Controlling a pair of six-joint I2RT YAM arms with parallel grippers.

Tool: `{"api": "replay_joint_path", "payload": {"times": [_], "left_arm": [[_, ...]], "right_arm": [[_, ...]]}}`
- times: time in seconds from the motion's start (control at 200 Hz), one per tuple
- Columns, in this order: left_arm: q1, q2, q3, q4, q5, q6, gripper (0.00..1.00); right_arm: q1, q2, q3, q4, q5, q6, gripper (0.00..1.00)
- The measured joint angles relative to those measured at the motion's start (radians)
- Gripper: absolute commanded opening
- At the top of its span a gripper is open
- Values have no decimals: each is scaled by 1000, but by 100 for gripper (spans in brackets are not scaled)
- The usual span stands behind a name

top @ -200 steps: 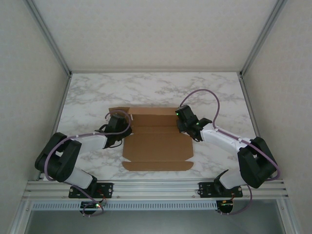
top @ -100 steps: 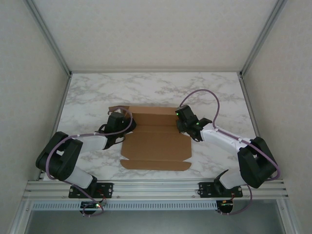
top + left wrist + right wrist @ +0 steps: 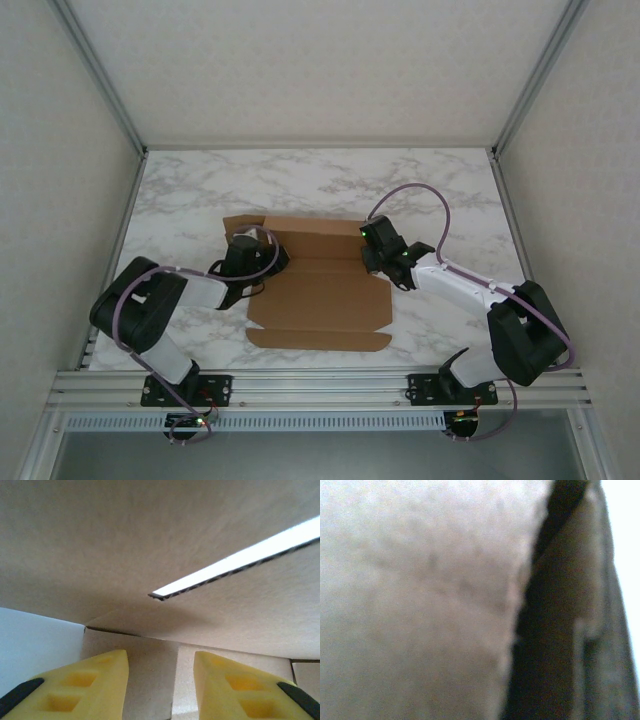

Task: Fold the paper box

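We judge this the side-flap step. The box (image 3: 320, 295) lies mostly flat between our grippers. The left gripper (image 3: 160, 666) is unclenched under its left flap (image 3: 100, 545), and the right gripper (image 3: 373, 256) is clenched at its right edge. Next, tip that flap upright.

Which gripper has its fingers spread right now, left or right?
The left gripper: its yellow fingers stand apart, the paper box close before them. The right gripper, at the box's right edge, is shut.
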Motion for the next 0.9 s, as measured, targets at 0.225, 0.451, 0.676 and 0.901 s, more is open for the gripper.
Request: {"api": "replay_joint_path", "payload": {"times": [0.225, 0.451, 0.676, 0.901], "left_arm": [[-3, 14, 0, 40, 0, -14, 41], [-4, -223, -6, -136, -19, 5, 40], [14, -475, -6, -380, -92, 40, 35], [17, -739, -1, -640, -207, 40, 34]], "right_arm": [[-2, 0, 0, 0, 16, 0, 0], [-2, 0, 8, -8, 32, -2, 0], [-2, 0, 28, -27, 55, -13, 0], [-2, 0, 43, -35, 61, -28, 0]]}}
